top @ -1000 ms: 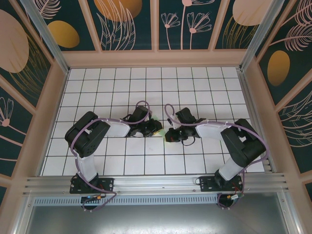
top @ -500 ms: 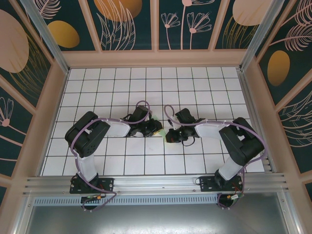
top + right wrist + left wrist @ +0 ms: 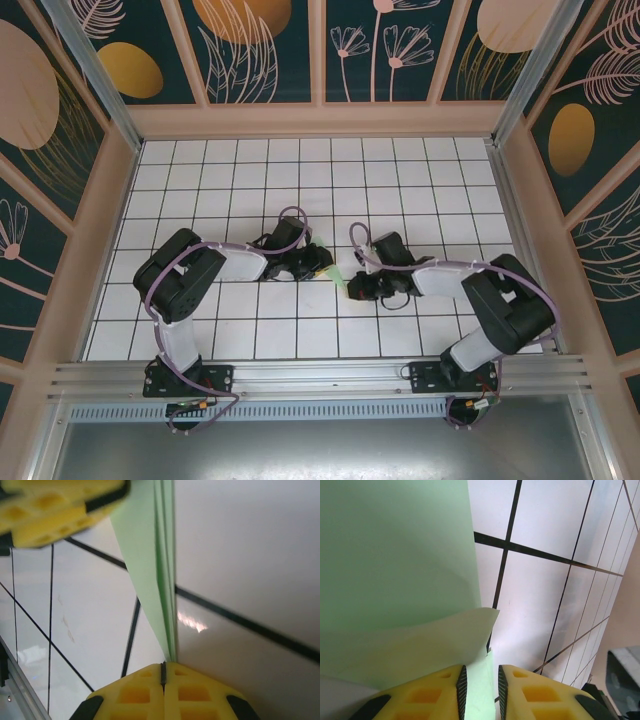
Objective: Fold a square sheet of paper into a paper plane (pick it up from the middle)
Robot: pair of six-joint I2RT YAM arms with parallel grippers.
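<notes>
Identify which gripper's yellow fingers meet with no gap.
The right gripper: its fingers touch, pinching the green paper; the left gripper shows a gap.

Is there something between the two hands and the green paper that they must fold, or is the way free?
Nothing visible stands between. The right hand is shut on the green paper, pinching its folded edge, and the left hand has the paper between its fingers too.

Lab rig: gridded table (image 3: pixel 250 340), printed walls (image 3: pixel 400 50)
</notes>
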